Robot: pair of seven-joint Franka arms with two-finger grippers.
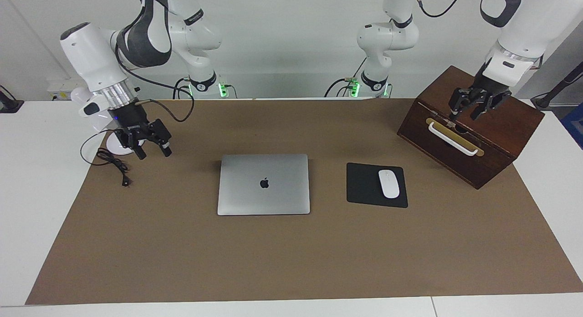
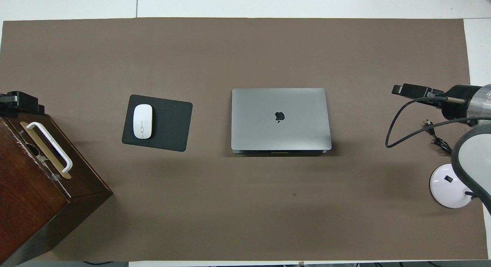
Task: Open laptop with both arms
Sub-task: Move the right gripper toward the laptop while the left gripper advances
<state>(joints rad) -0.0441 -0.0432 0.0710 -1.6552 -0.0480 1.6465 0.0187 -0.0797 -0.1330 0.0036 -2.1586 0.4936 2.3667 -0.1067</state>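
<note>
The laptop [image 1: 263, 184] lies closed in the middle of the brown mat, its lid with the dark apple logo [image 2: 279, 116] facing up. My right gripper [image 1: 154, 152] hangs open above the mat between the white lamp base and the laptop, touching nothing. From overhead the right gripper [image 2: 412, 90] shows as a dark bar toward the right arm's end. My left gripper [image 1: 464, 114] hovers over the top edge of the wooden box, fingers apart and holding nothing. The overhead view catches only the left gripper's tip [image 2: 19, 102].
A black mouse pad [image 1: 364, 187] with a white mouse [image 1: 388, 183] lies beside the laptop toward the left arm's end. A wooden box [image 1: 501, 139] with a white handle [image 1: 453, 139] stands there too. A round white lamp base [image 2: 450, 185] and black cable [image 1: 114, 164] sit at the right arm's end.
</note>
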